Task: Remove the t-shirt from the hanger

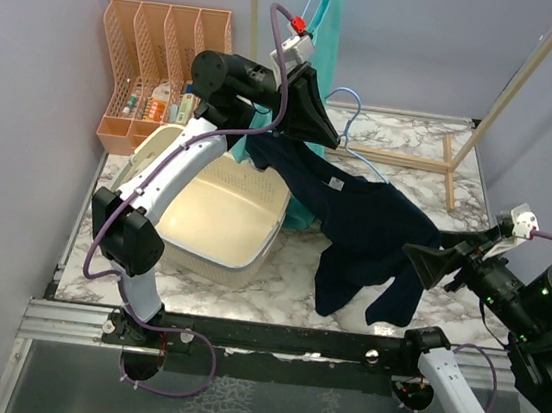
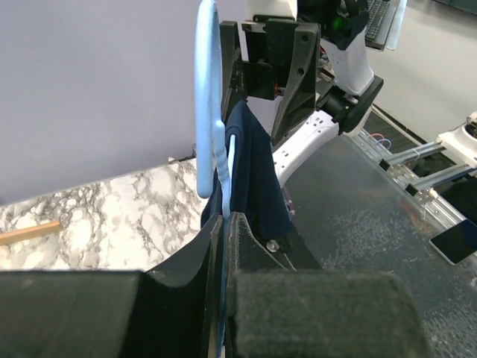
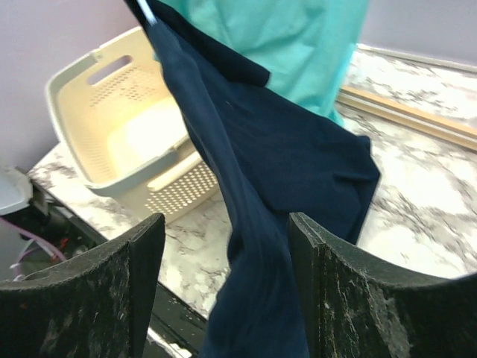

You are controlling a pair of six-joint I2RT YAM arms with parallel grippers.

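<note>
Navy t-shirt (image 1: pixel 364 227) drapes far-left→near-right off hanger (image 2: pixel 207 89); left gripper (image 1: pixel 316 126) clenched on hanger, right gripper (image 1: pixel 415 262) released, nearest right-hand sleeve.

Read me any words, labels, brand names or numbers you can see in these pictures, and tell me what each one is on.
No text can be read in any view.
White tag on the navy t-shirt: too small to read.
Small packets in the orange rack: print too blurred to read.
Keyboard in the left wrist view: keys too small to read.
</note>
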